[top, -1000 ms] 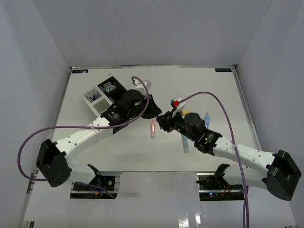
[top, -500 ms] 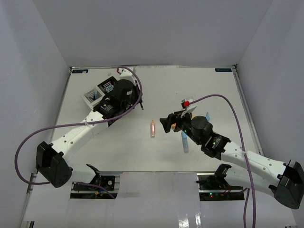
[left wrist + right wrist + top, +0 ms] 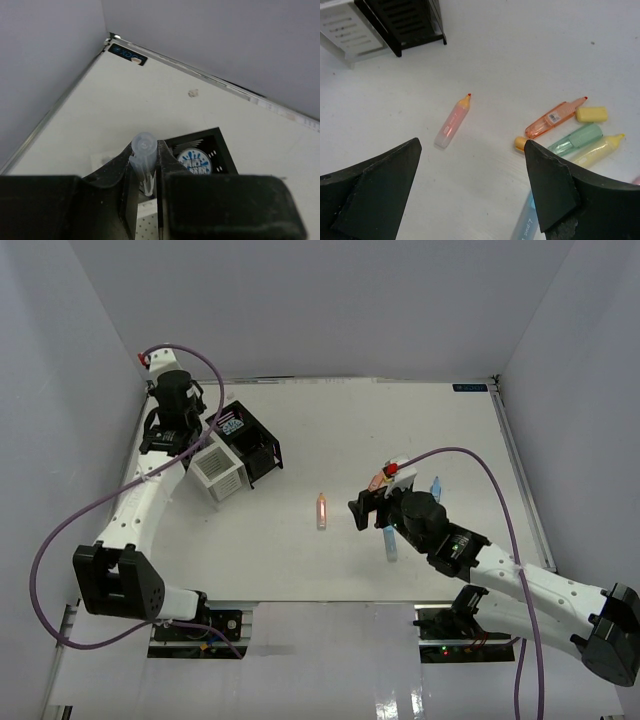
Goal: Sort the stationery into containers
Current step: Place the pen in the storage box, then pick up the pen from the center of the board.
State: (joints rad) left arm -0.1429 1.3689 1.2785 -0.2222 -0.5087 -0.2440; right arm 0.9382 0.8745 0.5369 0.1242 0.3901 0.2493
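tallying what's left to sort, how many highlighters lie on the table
At least 6: pale orange highlighter alone mid-table; orange highlighter, green highlighter, yellow highlighter clustered; two blue highlighters beside them. Others may be hidden.

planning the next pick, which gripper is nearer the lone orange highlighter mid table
Right. The right gripper hangs open just beside the orange highlighter; the left gripper is far off over the organiser, shut on a clear-capped pen.
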